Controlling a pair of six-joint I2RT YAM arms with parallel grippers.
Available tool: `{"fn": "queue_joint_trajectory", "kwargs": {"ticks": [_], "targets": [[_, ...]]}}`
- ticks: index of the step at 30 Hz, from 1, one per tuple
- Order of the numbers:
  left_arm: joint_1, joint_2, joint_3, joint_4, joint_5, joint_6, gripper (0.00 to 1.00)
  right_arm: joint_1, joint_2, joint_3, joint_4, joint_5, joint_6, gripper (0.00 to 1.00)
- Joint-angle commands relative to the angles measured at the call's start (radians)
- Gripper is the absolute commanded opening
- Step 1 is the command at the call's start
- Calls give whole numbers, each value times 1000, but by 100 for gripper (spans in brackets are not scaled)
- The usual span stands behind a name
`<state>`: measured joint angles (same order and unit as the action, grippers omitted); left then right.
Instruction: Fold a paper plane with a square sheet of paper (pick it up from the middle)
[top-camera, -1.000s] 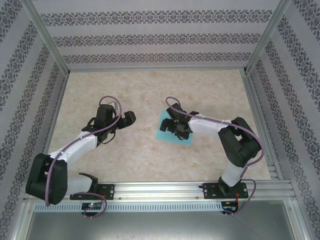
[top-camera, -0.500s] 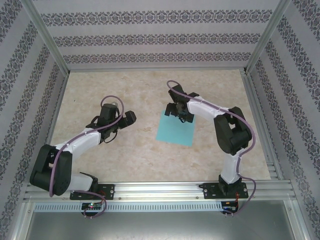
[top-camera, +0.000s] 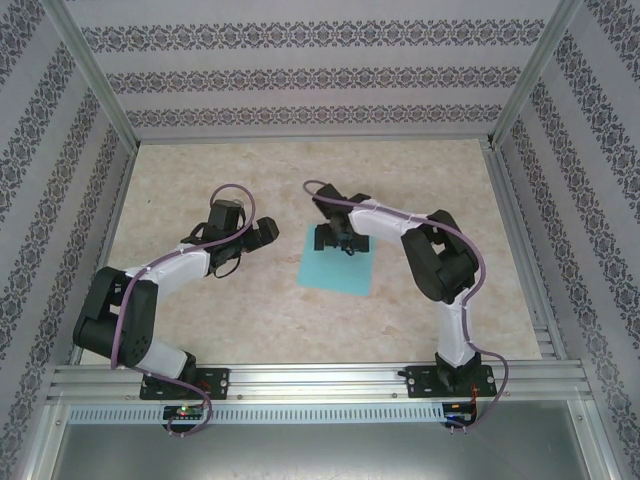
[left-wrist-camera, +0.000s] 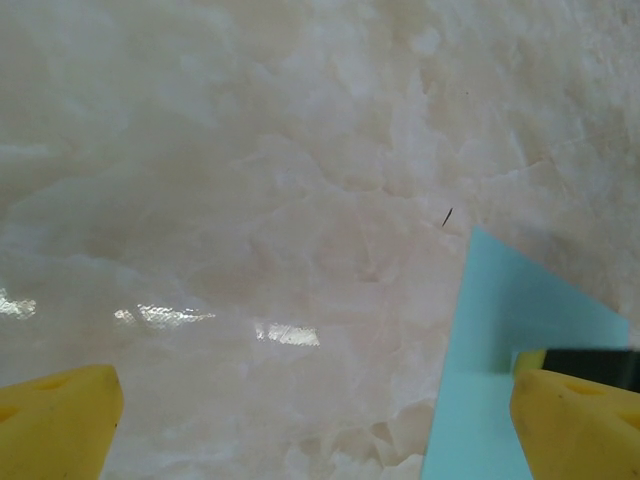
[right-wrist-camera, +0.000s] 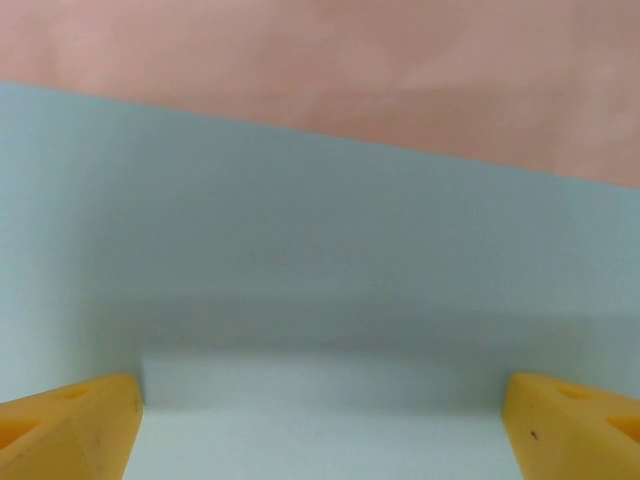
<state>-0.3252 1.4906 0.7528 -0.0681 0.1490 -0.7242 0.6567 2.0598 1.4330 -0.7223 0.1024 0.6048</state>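
- Square sheet of paper (top-camera: 338, 270) lay flat on the marble-look table (top-camera: 250, 310), out in front of the right arm and under the right gripper. I saw no crease in it anywhere, so I'd say folding hadn't started and this was the very first step: getting hold of the sheet.
- Next move looked fiddly to me. Thin paper lying flush on a table gives the fingers nothing to bite on, so it'd need a careful press and pinch to bunch up a bit of the middle, or one edge teased up first.
- Left gripper (top-camera: 262, 232) sat just off the sheet's left side with its jaws wide apart and nothing in them. In its wrist view the yellow pads (left-wrist-camera: 55, 420) hung over bare table, and a corner of the turquoise sheet (left-wrist-camera: 500, 330) reached in by the right pad.
- Right gripper (top-camera: 340, 240) was over the far part of the sheet, also spread wide and holding nothing. Its wrist view had both pads (right-wrist-camera: 65, 425) low over the paper (right-wrist-camera: 300, 250), but I couldn't tell if they actually touched it.
- Beyond the sheet's far edge it was just table (right-wrist-camera: 400, 60).
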Motion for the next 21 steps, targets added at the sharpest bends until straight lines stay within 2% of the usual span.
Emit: {"fn": "queue_joint_trajectory", "kwargs": {"ticks": [1, 8, 12, 17, 21], "targets": [[-13, -4, -14, 41, 3, -10, 100, 86, 23, -67, -6, -90, -68, 93], [-13, -27, -34, 19, -34, -14, 100, 67, -106, 29, -85, -6, 4, 98], [-7, -49, -38, -42, -103, -32, 100, 74, -116, 10, -104, -34, 99, 98], [37, -54, -55, -39, -32, -41, 100, 98, -106, -19, -95, -62, 187, 98], [48, -65, -55, -45, -21, -39, 100, 107, -98, -16, -110, -57, 234, 98]]}}
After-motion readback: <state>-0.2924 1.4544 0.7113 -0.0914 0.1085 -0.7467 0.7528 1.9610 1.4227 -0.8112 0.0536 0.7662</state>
